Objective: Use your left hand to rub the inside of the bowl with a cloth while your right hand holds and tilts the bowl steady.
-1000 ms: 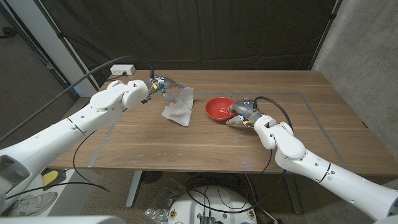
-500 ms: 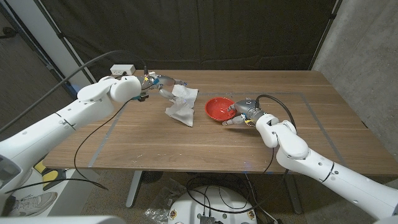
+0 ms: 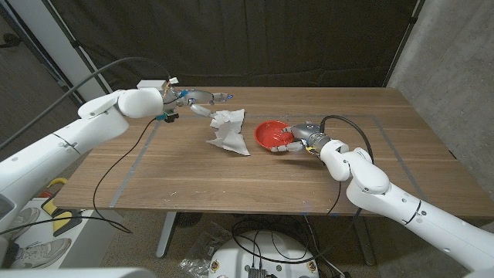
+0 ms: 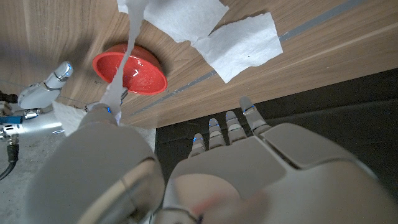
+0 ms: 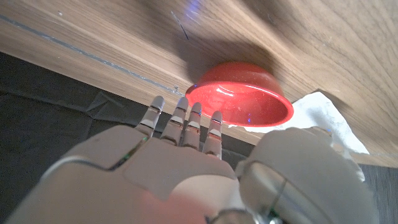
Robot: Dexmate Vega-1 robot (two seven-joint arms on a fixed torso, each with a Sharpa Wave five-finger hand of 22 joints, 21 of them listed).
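Red, shallow and round, the plastic bowl (image 3: 272,135) is sitting near the middle of the wooden table (image 3: 231,174), and your right hand (image 3: 296,137) is opening at its near-right rim, fingers straightening beside the wall. Whether the bowl is tilting off the wood yet, I cannot tell.

White crumpled cloth (image 3: 227,130) is hanging just left of the bowl, its lower folds trailing on the table. Your left hand (image 3: 194,103) is open, its thumb tip at the cloth's top edge, the other fingers reaching out straight and close together.

Judging progress: the left grasp is not made, and the cloth is not yet inside the bowl, so all the rubbing is still ahead of you.

Against a second ago, you are lifting the left hand higher and farther back over the table, the cloth staying about where it was. The right hand is sitting closer over the rim; the bowl itself is staying where it was.
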